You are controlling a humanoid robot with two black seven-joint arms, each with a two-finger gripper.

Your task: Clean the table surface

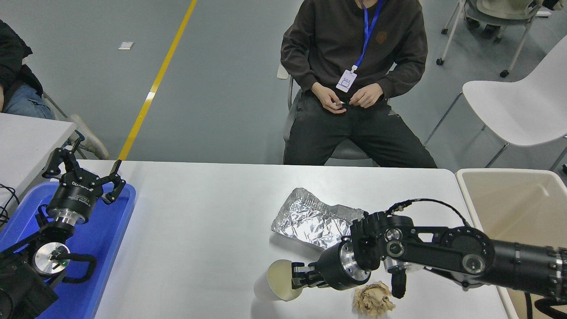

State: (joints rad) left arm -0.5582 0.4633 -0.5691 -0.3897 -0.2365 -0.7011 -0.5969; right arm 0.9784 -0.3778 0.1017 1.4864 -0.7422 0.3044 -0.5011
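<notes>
The white table surface [199, 230] carries a crumpled foil tray [315, 219] at centre right and a crumpled brown paper wad [373, 300] near the front edge. My right gripper [297, 280] is shut on the rim of a cream paper cup [275, 287], which is tipped on its side with its mouth facing right, left of the paper wad. My left gripper [84, 173] is open and parked over the blue tray [106, 230] at the lower left.
A beige bin [518, 208] stands against the table's right end. A person sits at the far side with hands in their lap. A white chair [518, 110] is at the far right, and a second tabletop corner [26, 137] shows at the left.
</notes>
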